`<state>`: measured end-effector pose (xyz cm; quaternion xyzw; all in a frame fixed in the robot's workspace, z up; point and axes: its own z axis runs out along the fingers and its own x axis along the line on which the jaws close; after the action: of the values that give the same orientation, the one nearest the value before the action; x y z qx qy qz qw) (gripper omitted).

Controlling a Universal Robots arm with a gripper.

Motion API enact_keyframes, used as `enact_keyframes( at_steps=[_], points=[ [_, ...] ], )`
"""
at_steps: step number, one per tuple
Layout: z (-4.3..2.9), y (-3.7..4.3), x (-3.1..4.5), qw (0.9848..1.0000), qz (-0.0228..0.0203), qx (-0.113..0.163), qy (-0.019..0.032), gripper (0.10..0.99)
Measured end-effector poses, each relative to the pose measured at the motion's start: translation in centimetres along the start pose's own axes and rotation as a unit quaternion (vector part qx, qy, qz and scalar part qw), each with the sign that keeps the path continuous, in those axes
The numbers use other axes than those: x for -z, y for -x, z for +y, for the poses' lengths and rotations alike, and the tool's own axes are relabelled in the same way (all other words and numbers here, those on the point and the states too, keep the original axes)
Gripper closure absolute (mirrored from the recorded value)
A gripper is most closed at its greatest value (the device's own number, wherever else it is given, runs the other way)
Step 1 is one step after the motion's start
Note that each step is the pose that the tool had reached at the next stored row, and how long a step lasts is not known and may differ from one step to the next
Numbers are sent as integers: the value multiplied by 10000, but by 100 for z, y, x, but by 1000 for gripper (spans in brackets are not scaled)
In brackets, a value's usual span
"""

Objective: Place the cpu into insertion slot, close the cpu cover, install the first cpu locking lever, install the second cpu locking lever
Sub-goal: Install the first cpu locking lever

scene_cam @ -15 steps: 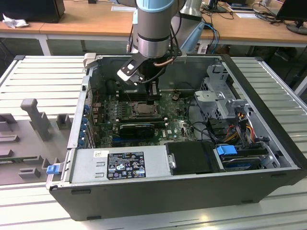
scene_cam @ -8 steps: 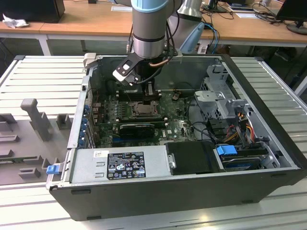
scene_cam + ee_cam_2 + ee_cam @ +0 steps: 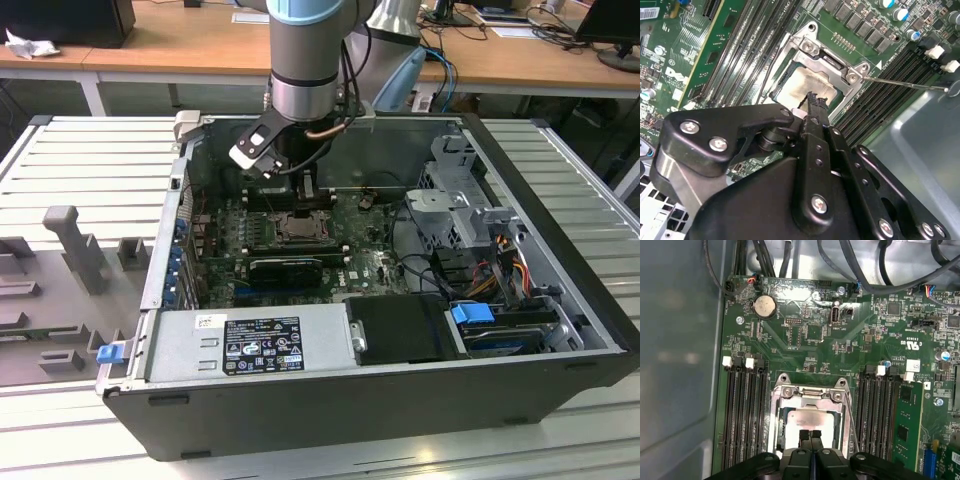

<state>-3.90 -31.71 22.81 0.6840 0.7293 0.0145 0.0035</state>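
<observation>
Jaws together over flat, face-up cpu (image 3: 807,418)

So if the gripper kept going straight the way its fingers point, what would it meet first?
Probably the cpu, exposed through the cpu cover; the gripper, shut, aims at its pale face. How near is unclear.

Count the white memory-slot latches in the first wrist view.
4 white latches: two on the slot bank one side of the cpu, two on the other bank. The banks' far ends pass behind the fingers, so more may be hidden.
</observation>
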Motion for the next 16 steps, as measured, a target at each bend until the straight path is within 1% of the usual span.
enact_keyframes(
  at_steps=[6,10,12,16],
  points=[
    [2,-1,47,10000,1,0,1,980],
    [3,-2,101,10000,1,0,1,980],
    [4,-3,150,10000,1,0,0,980],
    [6,-4,209,10000,1,0,1,980]
  ],
)
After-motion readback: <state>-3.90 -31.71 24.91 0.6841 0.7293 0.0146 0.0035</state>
